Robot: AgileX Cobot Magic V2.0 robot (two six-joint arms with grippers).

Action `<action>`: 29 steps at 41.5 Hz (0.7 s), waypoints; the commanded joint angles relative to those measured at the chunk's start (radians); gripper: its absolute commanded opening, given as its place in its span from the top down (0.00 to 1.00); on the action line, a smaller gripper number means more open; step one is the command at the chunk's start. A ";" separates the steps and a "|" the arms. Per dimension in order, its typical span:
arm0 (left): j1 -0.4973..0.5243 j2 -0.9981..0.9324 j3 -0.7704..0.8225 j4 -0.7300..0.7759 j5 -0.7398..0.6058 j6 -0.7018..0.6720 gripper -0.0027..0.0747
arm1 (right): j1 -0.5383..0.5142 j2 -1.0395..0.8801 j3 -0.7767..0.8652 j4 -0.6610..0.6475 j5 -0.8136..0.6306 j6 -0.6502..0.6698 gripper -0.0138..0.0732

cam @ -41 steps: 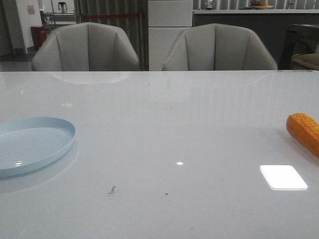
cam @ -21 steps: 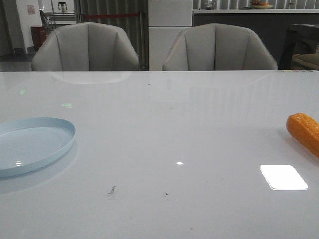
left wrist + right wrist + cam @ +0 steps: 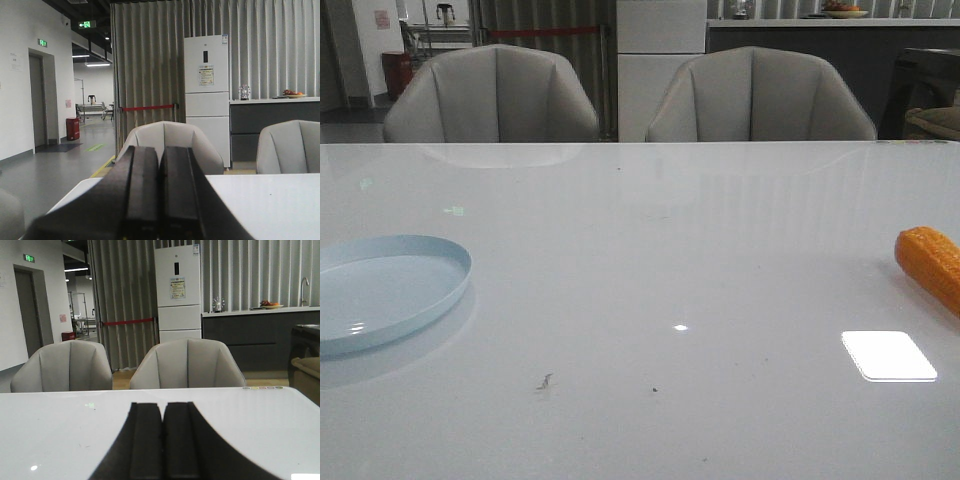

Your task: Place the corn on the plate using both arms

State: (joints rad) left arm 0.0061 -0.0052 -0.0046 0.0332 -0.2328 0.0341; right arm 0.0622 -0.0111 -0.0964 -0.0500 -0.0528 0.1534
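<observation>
Corn [image 3: 931, 267] is seen lying on the white table [image 3: 660, 260] at the far right edge of the front view, partly cut off by the frame. The pale blue plate [image 3: 382, 290] is set on the table at the left, well apart from the corn. The left gripper [image 3: 159, 192] is shown with its fingers pressed together on nothing, and the right gripper [image 3: 163, 440] is likewise closed and empty. Two grey chairs [image 3: 490, 95] are placed behind the table.
</observation>
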 commanded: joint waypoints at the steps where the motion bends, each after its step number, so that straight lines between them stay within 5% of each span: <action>1: -0.008 -0.012 -0.075 -0.010 -0.084 -0.006 0.84 | 0.002 0.002 -0.158 0.008 0.079 0.011 0.78; 10: -0.008 0.073 -0.235 0.070 -0.054 -0.006 0.84 | 0.002 0.176 -0.413 0.008 0.205 0.010 0.78; 22: -0.008 0.351 -0.514 0.074 0.049 -0.006 0.84 | 0.002 0.345 -0.471 0.008 -0.253 0.010 0.78; 29: -0.008 0.535 -0.595 0.074 0.060 -0.006 0.84 | 0.002 0.397 -0.471 0.008 -0.179 0.010 0.78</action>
State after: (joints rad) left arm 0.0061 0.4493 -0.5494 0.1073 -0.1120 0.0341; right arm 0.0622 0.3464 -0.5320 -0.0469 -0.2187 0.1617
